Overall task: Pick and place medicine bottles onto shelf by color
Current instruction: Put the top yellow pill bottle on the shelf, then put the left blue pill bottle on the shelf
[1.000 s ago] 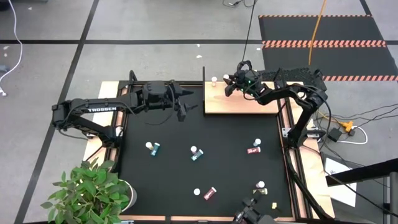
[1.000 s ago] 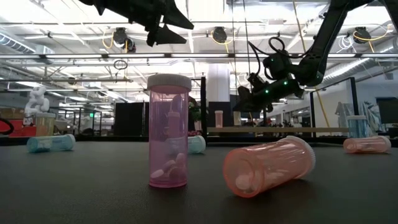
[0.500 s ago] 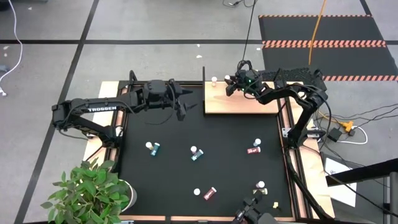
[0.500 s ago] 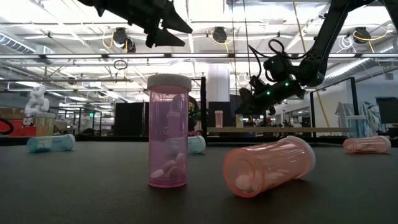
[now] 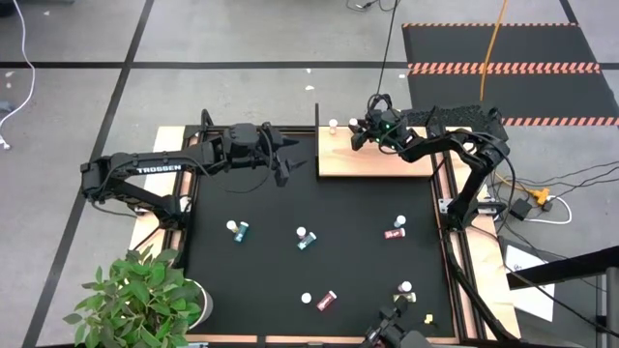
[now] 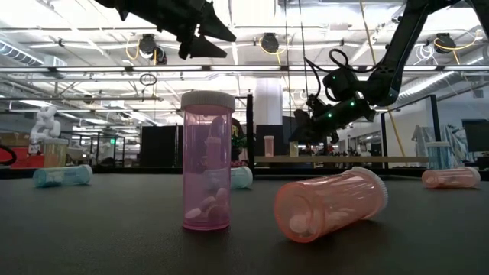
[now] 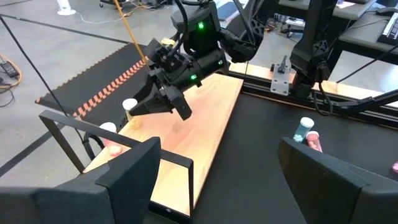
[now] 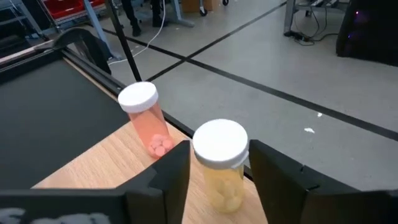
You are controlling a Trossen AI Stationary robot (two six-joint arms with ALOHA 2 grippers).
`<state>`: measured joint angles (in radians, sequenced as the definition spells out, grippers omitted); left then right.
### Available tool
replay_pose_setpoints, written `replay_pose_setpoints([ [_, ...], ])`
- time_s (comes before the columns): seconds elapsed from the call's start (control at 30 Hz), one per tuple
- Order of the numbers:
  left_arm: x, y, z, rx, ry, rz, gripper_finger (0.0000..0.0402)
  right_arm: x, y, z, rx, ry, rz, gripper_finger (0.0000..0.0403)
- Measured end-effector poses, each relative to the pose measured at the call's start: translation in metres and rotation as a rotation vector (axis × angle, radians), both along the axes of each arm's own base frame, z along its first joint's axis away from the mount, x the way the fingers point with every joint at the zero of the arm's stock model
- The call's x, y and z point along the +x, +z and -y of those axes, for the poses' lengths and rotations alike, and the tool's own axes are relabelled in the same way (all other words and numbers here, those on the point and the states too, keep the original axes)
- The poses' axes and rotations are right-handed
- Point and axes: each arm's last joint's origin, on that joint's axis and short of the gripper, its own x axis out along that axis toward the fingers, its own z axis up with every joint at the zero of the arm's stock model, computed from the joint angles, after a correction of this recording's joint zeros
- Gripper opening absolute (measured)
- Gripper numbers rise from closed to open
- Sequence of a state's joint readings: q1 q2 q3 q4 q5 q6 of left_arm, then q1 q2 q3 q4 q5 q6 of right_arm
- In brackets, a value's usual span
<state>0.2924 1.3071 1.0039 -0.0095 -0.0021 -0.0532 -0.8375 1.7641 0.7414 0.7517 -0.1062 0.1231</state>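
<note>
Yellow bottle [image 8: 221,165] stands between right gripper's [image 8: 214,171] spread fingers [image 8: 166,174].

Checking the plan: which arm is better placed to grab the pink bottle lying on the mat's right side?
Right. The right gripper hovers open over the light wooden shelf, the pink bottle lying on its side; the left gripper hangs farther away.

The shelf [image 8: 99,168] is pale, smooth wood with visible grain. The medicine bottles [image 6: 206,164] are translucent glossy plastic with matt white caps. The mat [image 5: 290,208] is matt black, edged by a light wooden frame [image 5: 169,135].
</note>
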Motion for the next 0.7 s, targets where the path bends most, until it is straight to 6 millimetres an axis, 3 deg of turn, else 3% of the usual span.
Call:
replay_pose_setpoints([
  [0.17,0.0,-0.001,0.0,-0.01,0.002,-0.012,0.0324,0.0,0.001,0.0,0.001,0.0,0.0,0.0193],
  [0.37,-0.001,-0.002,0.0,-0.012,0.002,-0.016,0.0324,-0.004,0.021,-0.005,-0.022,0.001,0.02,0.0218],
  [0.7,-0.002,-0.001,-0.001,-0.034,0.049,-0.004,0.0324,-0.019,0.101,-0.029,-0.217,0.046,0.198,0.0228],
])
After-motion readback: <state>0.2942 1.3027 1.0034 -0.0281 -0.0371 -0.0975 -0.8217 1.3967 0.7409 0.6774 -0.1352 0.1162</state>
